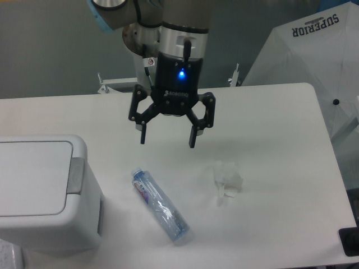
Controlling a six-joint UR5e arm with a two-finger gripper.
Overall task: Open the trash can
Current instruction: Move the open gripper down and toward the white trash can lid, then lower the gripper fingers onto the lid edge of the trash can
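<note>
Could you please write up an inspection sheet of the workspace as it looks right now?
Surface: white table, bare apart from the items listed.
Job's things: trash can at the left edge, lid shut, grey push-bar strip on its right side.
Clutter: plastic bottle lying on its side; crumpled clear wrapper to its right.
Grippers: tool open, empty, pointing down, above the table behind the bottle, apart from the trash can.
Cables: a black one along the robot arm at the top.
Surroundings: white fabric printed SUPERIOR at the upper right; grey wall behind.
</note>
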